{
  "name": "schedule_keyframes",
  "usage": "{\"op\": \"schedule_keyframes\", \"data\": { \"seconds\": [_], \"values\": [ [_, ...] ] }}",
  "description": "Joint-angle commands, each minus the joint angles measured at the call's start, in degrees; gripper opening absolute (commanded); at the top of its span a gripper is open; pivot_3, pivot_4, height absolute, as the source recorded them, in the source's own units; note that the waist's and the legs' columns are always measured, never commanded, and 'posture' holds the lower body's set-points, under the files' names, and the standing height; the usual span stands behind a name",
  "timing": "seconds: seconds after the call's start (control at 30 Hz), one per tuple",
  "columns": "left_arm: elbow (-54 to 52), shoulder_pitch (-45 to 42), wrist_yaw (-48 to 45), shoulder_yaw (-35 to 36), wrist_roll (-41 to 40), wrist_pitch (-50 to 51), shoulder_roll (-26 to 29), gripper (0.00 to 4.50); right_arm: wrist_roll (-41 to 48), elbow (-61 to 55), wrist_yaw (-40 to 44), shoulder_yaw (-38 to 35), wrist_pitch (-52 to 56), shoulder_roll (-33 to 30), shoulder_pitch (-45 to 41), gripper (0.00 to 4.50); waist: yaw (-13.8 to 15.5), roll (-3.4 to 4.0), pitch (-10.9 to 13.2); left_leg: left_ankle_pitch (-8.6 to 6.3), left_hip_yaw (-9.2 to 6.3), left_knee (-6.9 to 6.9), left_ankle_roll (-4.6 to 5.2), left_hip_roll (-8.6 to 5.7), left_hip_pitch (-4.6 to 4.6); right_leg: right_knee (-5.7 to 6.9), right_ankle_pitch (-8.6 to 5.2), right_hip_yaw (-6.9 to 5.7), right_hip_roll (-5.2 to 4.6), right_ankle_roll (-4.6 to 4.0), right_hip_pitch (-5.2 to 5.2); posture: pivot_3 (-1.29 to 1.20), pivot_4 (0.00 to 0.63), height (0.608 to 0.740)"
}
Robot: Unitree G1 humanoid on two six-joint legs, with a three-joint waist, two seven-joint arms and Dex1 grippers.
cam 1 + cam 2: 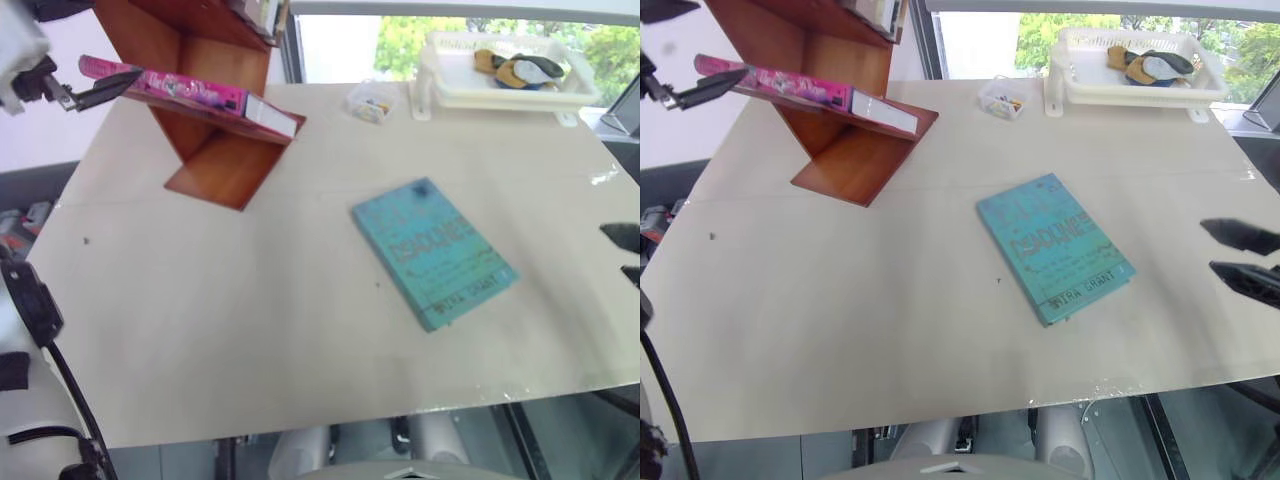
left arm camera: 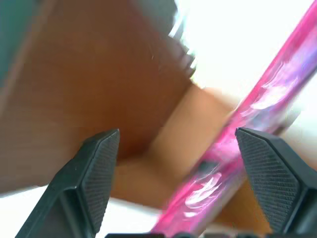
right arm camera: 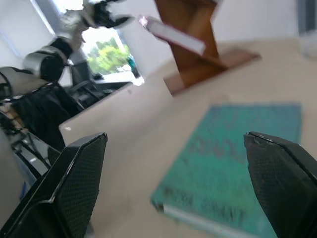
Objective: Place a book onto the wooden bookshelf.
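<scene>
The pink book [image 1: 190,92] lies flat on the lowest slanted board of the wooden bookshelf [image 1: 222,165] at the table's far left, its white page edges facing the middle of the table. My left gripper [image 2: 177,136] is at the book's outer end, open, and the book [image 2: 277,84] runs between the fingers, close to one of them. My right gripper [image 1: 1207,246] hangs open over the table's right edge, to the right of a teal-blue book [image 1: 435,252], with nothing in it.
The teal-blue book lies flat at the centre right of the cream table [image 1: 250,330]. At the far right stands a white plastic tray [image 1: 505,95] holding small items. A small clear packet [image 1: 370,102] sits beside it.
</scene>
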Motion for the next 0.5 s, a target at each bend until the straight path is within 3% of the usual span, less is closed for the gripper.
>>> {"op": "schedule_keyframes", "data": {
  "seconds": [0.03,0.13,0.2,0.3,0.5],
  "values": [
    [-29.7,19.5,5.4,12.9,-19.2,27.2,-1.6,4.06,-3.8,-0.2,1.3,-1.5,-4.2,1.0,3.7,4.5,-0.9,-0.03,0.0,0.0,-0.07,0.02,-0.01,0.03,-0.08,0.0,0.0,-0.03,-0.08,0.0,-0.02,0.0,0.15,0.74],
    [-46.6,36.7,13.3,21.1,-28.6,39.4,-7.0,4.06,-7.6,1.7,1.2,0.2,-8.0,2.4,5.6,4.5,-1.1,-0.11,0.0,-0.01,-0.15,0.04,-0.02,0.02,-0.1,-0.1,0.03,0.09,-0.17,0.01,-0.02,0.0,0.15,0.74],
    [-53.6,44.1,17.7,22.5,-30.5,42.8,-10.4,4.06,-10.7,4.0,1.1,1.4,-11.5,2.8,5.8,4.5,-0.8,-0.08,0.0,-0.02,-0.16,0.01,-0.02,0.02,0.22,-0.1,0.03,0.14,-0.18,0.02,0.23,0.0,0.15,0.74],
    [-60.8,53.4,26.2,17.1,-22.2,42.5,-15.5,4.06,-16.5,8.7,-1.7,2.3,-20.6,5.4,4.6,4.5,-0.2,0.0,0.0,-0.09,-0.21,-0.03,0.11,-0.05,0.65,-0.13,-0.03,0.02,-0.1,-0.05,0.66,0.0,0.15,0.74],
    [-60.1,57.0,31.5,7.9,-14.3,39.6,-21.1,4.06,-22.6,15.5,-3.3,3.7,-30.1,6.5,4.5,4.5,0.9,0.07,0.0,-0.03,-0.1,-0.02,0.05,-0.04,1.46,-0.12,-0.25,0.05,0.32,-0.01,1.46,0.0,0.15,0.74]
  ]
}}
